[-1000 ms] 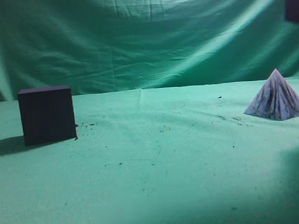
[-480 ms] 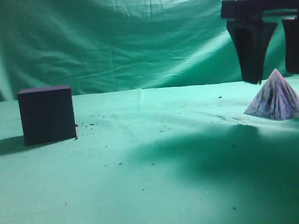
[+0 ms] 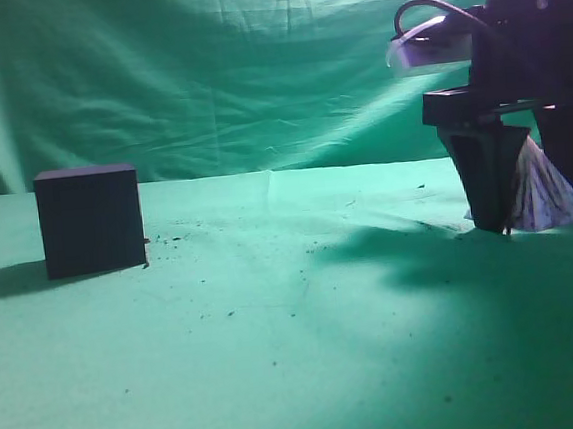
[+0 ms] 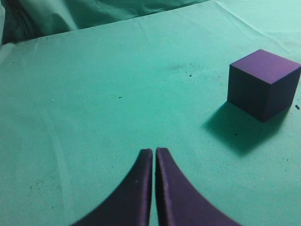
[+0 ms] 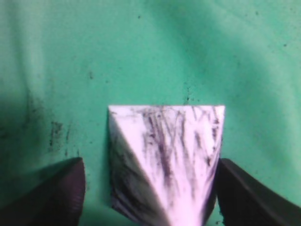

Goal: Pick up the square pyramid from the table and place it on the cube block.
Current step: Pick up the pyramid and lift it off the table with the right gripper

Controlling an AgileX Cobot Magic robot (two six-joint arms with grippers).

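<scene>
The right pincer [image 3: 540, 214] stands wide, straddling the square pyramid [image 5: 164, 165], fingers at its 3 and 9 o'clock, low on the surface [image 3: 276, 326]. The cube block [image 3: 90, 220] sits well apart toward 9 o'clock.

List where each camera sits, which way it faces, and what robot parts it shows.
Exterior: low, at object height, looking along the table; shows the right gripper straddling the square pyramid.
Left wrist: looks down past the shut left gripper at the cube block.
Right wrist: looks straight down; open jaws flank the pyramid.
Shared: exterior and left wrist both show the cube; exterior and right wrist the pyramid.
</scene>
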